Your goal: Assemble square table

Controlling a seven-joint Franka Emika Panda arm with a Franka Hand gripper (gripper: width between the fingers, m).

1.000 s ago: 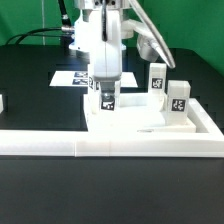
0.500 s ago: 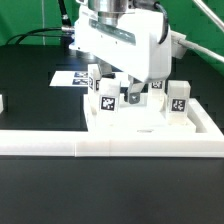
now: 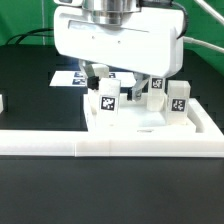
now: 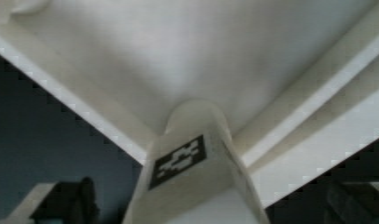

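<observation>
The square table's flat white panel point(image 3: 150, 124) lies inside the corner of a low white rail. Several short white tagged legs stand on it: one at the front point(image 3: 107, 98), a smaller-looking one behind it point(image 3: 131, 97), and two more towards the exterior view's right point(image 3: 157, 88) point(image 3: 178, 99). My gripper point(image 3: 118, 82) hangs open just above the front leg, holding nothing. In the wrist view that leg point(image 4: 195, 165) stands on the panel point(image 4: 204, 60) between my dark fingertips point(image 4: 70, 203), with a gap on each side of the gripper point(image 4: 204, 208).
The long low L-shaped rail point(image 3: 110, 146) runs along the front and up the exterior view's right side point(image 3: 214, 124). The marker board point(image 3: 68, 78) lies behind on the black table. A small white part point(image 3: 2, 102) shows at the left edge.
The gripper was shut on the front leg a second ago; it has let go and opened wide, and the hand now fills the top of the exterior view. The leg stays upright.
</observation>
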